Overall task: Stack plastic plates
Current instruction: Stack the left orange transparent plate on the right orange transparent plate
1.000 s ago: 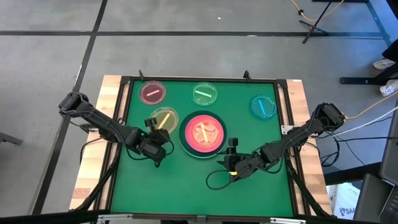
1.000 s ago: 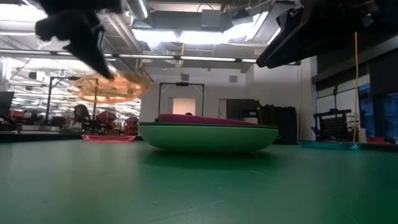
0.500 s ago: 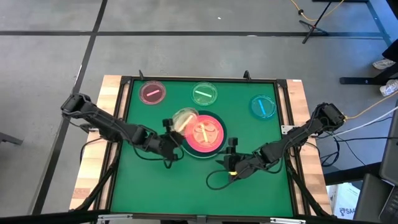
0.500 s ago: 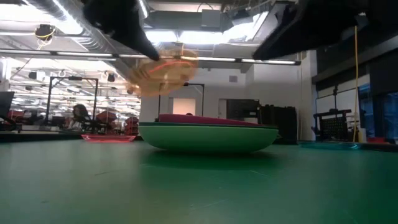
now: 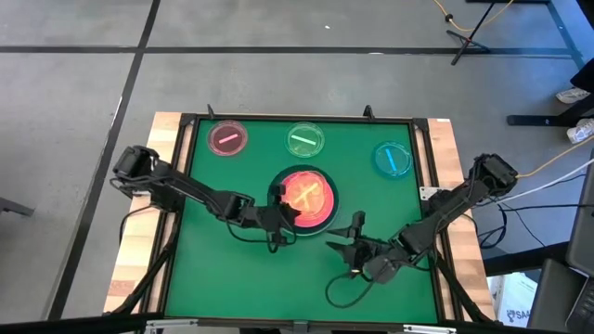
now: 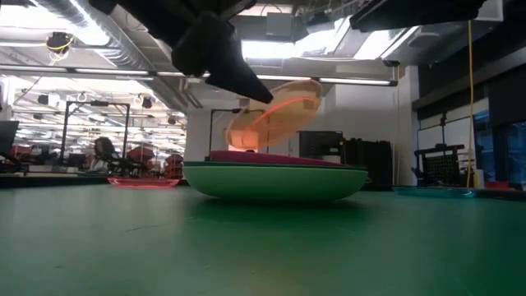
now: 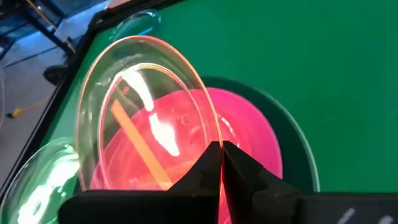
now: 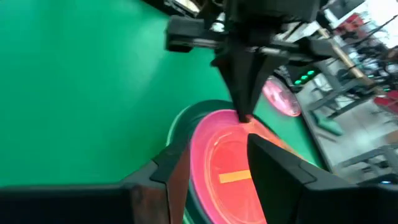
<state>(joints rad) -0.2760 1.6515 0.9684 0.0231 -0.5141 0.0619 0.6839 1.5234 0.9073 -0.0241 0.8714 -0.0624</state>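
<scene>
left claw (image 5: pixel 278 206): clenched on amber dish (image 6: pixel 275 115), tilted over pink plate (image 6: pixel 271 157) | right claw (image 5: pixel 357 232): parted, empty

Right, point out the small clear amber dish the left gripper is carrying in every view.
High view: the small clear amber dish sits over the pink plate, mid-table.
Low view: tilted above the stack, centre, under the left gripper.
Left wrist view: upright oval at left-centre, pinched at its rim.
Right wrist view: only a thin amber edge behind the pink plate.
Shared landmark: the pink plate on the dark green plate.
</scene>
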